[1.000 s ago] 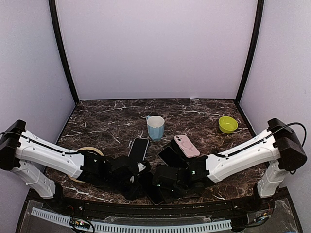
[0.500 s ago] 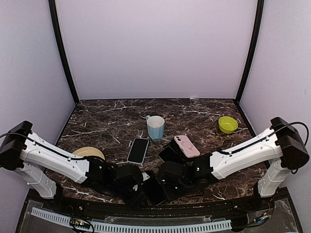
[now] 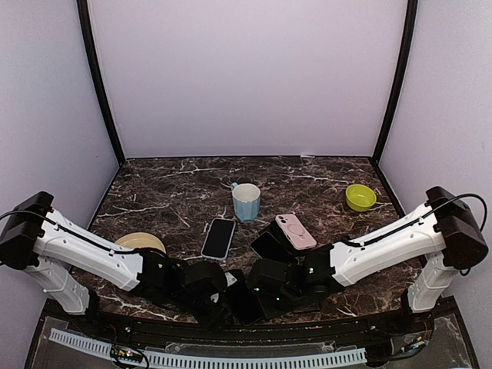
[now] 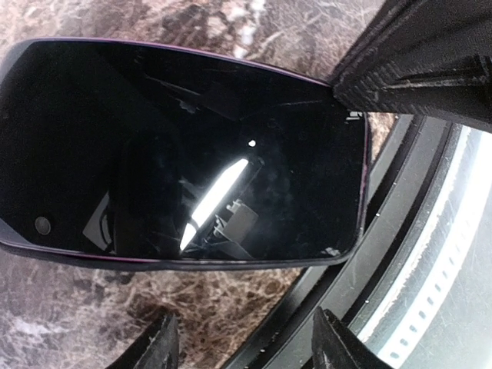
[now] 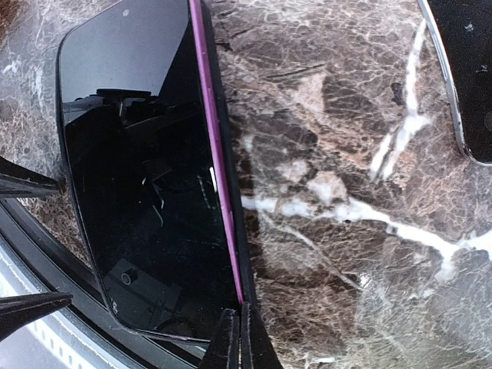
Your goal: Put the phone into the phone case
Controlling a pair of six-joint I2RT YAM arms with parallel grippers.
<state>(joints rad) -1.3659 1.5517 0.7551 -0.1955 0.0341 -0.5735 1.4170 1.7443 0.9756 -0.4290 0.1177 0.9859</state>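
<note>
A dark-screened phone (image 3: 243, 302) with a purple edge lies flat at the table's front edge, between my two grippers. Along its long side (image 5: 201, 115) a thin black rim (image 5: 227, 192) hugs the purple; it looks like the phone case around it. My right gripper (image 5: 239, 335) is shut, its tips resting against that rim at the phone's corner, with nothing between them. My left gripper (image 4: 250, 346) is open, and the phone (image 4: 177, 146) lies just ahead of its fingers, not between them. From above, the left gripper (image 3: 221, 302) and right gripper (image 3: 260, 297) flank the phone.
Another phone (image 3: 219, 237) lies face up mid-table, with a dark slab (image 3: 269, 246) and a pink case (image 3: 296, 231) to its right. A blue cup (image 3: 246, 201), a green bowl (image 3: 360, 197) and a beige plate (image 3: 140, 242) stand around. The black table rail (image 4: 400, 254) runs just beside the phone.
My right gripper has shut against the phone's edge. My left gripper has opened wider. Both arms sank toward the front edge, uncovering more of the plate.
</note>
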